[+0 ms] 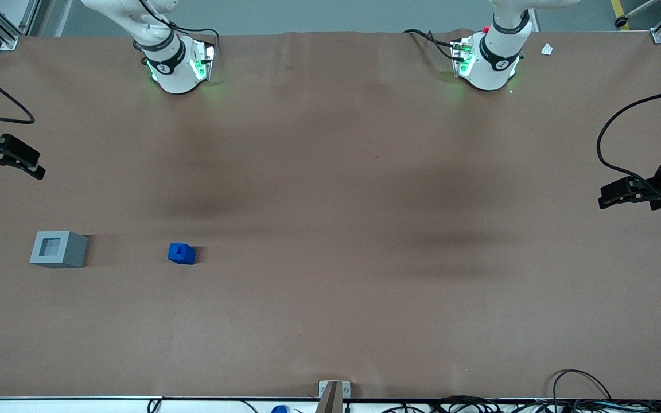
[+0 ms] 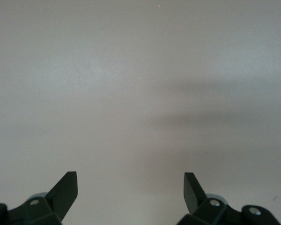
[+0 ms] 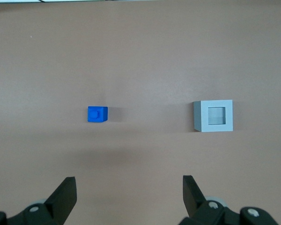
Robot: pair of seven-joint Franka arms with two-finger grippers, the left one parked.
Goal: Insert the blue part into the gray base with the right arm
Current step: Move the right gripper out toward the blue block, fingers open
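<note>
a: where's the right arm's end effector (image 3: 129, 194)?
b: high above the surface (image 1: 330, 321), fingers spread, holding nothing.
a: blue part (image 1: 181, 253)?
b: upright on the surface, well apart from the gray base (image 1: 58, 249), which sits further toward the working arm's end.
a: tip?
b: come straight down, square to its sides, pinch the body below the stub.

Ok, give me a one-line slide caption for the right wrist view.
Open claw of the right arm hovering above the table, looking down on the blue part and the gray base standing apart.
</note>
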